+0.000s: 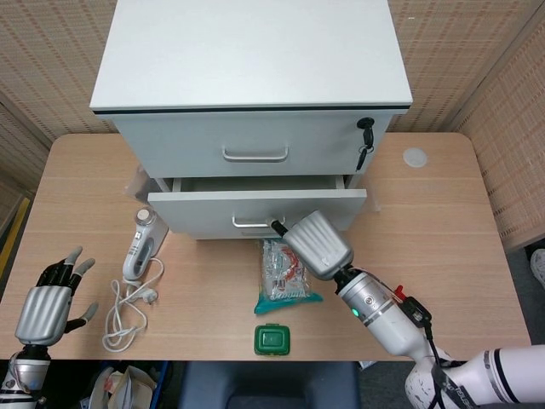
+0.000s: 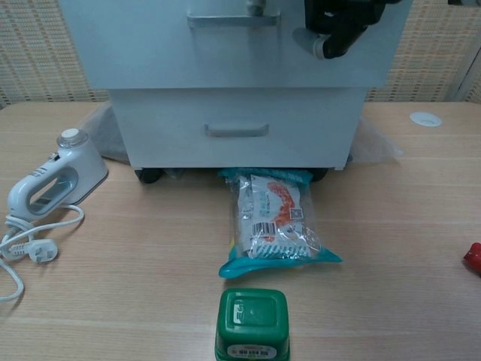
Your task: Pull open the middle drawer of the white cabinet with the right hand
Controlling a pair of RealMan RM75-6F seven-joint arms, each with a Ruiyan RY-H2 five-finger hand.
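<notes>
Your right robot hand (image 1: 317,244) has its fingers hooked on the handle (image 1: 255,224) of the middle drawer (image 1: 255,204), which juts out from the white cabinet (image 1: 251,60) so you can draw it toward you; your left robot hand (image 1: 44,308) idles, fingers spread and holding nothing

- I see the cabinet (image 1: 255,51) as smooth matt white, with metal-looking handles (image 1: 255,154).
- The table (image 1: 451,221) looks like pale wood grain.
- The snack bag (image 2: 273,218) is glossy, crinkled plastic.
- My right hand (image 1: 317,244) has a silvery shell.
- The green box (image 2: 253,323) looks like plastic.
</notes>
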